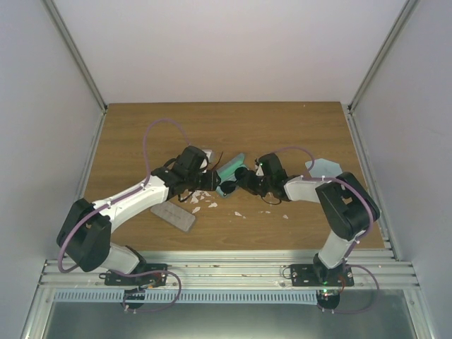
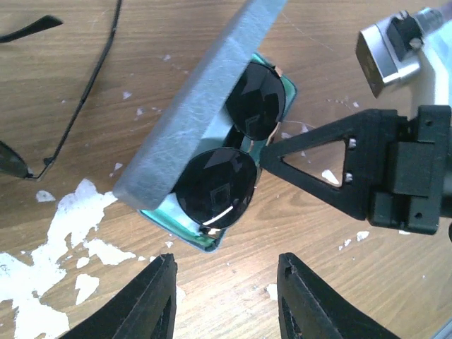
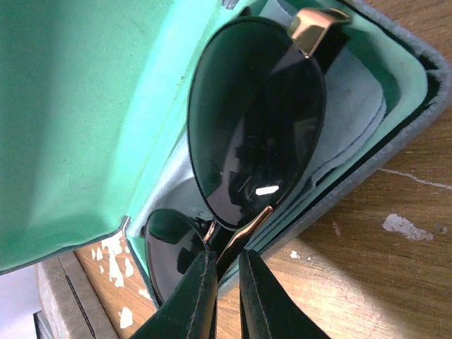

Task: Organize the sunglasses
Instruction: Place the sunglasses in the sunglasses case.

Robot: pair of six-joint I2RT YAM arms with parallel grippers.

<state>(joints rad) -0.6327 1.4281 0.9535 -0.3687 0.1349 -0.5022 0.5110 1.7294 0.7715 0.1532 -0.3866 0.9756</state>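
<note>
In the case point(image 2: 191, 106), the right fingers point(image 3: 192, 304) pinch the dark sunglasses point(image 3: 261, 120) by the bridge, likely to seat them. The left fingers point(image 2: 145, 305) hang parted, empty.

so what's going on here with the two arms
The dark-lens sunglasses lie in the open teal-lined case, its lid part-way up. The right gripper has its jaws pinched on the bridge between the lenses. The left gripper hovers beside the case, jaws open, holding nothing. A second wire-framed pair lies loose on the table, not yet put away.
</note>
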